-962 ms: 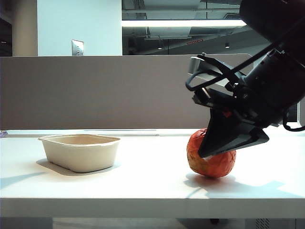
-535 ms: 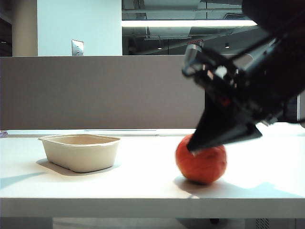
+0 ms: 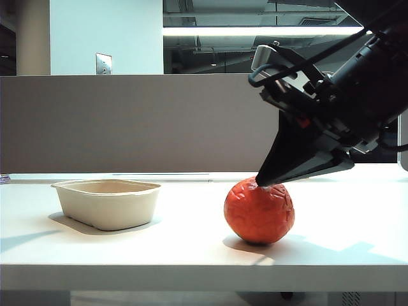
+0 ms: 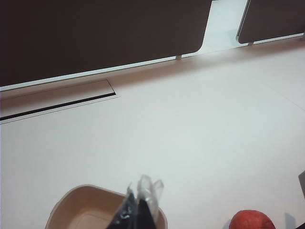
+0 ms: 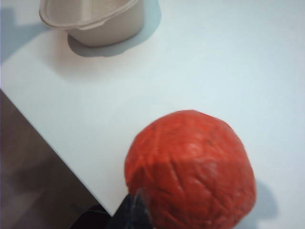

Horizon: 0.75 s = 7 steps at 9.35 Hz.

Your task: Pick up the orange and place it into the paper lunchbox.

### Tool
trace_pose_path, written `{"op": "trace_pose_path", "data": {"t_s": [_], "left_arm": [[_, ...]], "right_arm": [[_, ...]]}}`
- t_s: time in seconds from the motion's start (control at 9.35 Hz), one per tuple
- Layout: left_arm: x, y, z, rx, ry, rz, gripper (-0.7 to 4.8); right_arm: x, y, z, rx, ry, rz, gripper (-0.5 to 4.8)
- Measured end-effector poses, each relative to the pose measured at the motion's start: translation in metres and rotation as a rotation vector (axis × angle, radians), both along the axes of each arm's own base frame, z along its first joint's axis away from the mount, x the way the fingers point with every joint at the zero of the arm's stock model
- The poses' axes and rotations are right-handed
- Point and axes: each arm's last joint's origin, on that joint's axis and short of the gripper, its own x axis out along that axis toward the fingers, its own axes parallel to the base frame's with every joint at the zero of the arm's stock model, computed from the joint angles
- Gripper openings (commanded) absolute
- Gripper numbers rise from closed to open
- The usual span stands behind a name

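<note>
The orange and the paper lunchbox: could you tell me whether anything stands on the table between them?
Nothing visible does. Bare white table lies between the orange and the paper lunchbox. The right tool, shut, sits at the orange's top; the left tool hangs above the lunchbox.

Bare table between lunchbox, orange

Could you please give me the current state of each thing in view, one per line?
Orange: resting on the table, not held, outside the lunchbox.
Lunchbox: upright on the table, open, nothing seen inside.
Right gripper: shut and empty, its tip at the top of the orange.
Left gripper: above the lunchbox, shut, holding nothing.
</note>
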Motion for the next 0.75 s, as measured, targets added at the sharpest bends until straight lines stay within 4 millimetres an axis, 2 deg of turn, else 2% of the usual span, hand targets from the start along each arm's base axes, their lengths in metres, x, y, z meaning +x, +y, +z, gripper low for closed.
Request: {"op": "trace_pose_path", "data": {"t_s": [0.53, 0.64, 0.75], "left_arm": [[-0.0002, 0.0001, -0.001, 0.005, 0.008, 0.0, -0.06], [-0.0002, 0.0001, -0.0009, 0.005, 0.008, 0.0, -0.06], [-0.0002, 0.0001, -0.0009, 0.005, 0.009, 0.0, -0.06]], "right_arm": [[0.0029, 0.0003, 0.003, -0.01, -0.063, -0.027, 0.01], [0.0035, 0.0008, 0.0058, 0.007, -0.084, -0.028, 0.68], [0.0024, -0.0001, 0.0099, 0.02, -0.1, -0.029, 3.27]]}}
